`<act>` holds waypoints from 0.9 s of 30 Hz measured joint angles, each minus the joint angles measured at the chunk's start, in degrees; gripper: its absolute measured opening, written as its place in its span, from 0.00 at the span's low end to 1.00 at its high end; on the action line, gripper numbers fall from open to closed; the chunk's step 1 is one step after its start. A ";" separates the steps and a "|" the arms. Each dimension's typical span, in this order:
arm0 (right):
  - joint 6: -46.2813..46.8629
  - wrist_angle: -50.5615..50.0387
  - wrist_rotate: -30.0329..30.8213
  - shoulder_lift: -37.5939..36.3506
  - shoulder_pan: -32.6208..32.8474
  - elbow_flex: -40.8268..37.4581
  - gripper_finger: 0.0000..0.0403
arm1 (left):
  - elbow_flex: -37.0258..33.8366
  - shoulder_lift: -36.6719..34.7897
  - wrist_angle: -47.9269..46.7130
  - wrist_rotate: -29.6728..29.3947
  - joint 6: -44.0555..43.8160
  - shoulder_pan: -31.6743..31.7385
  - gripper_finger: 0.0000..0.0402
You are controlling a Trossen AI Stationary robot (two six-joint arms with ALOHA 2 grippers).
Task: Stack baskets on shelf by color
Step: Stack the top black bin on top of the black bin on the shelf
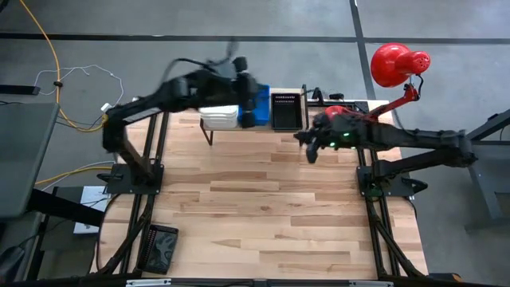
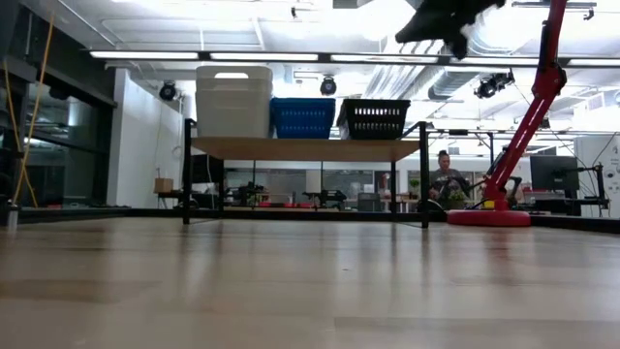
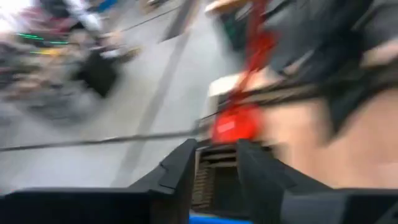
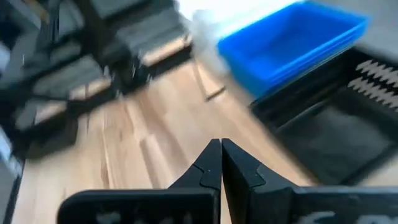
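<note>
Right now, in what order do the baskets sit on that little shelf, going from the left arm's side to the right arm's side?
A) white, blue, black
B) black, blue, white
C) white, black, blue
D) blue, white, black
A: in the level view across the table, the white baskets come first on the shelf, then the blue basket, then the black basket.

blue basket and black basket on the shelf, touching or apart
Apart: the low view shows a sliver of background between the blue basket and black basket on the shelf.

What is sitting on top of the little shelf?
Three lots of baskets sit in a row on the shelf: white baskets, a blue basket and a black basket. What's inside them is hidden by their walls only in the low view.
</note>
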 joint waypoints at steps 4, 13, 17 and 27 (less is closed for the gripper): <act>-2.31 0.20 -1.63 7.02 0.80 0.00 0.00 | -0.75 -7.15 -3.07 12.23 -10.24 -0.53 0.09; -0.44 0.76 11.24 16.44 0.97 -0.02 0.00 | -24.09 -28.03 9.80 8.67 -19.76 -8.84 0.01; -0.30 1.09 16.32 17.07 0.85 -0.02 0.00 | -37.38 -37.31 20.51 4.97 -24.72 -13.20 0.00; -0.38 2.13 18.81 17.07 -3.24 -0.08 0.00 | -48.57 -48.28 27.79 -1.46 -29.49 -20.66 0.00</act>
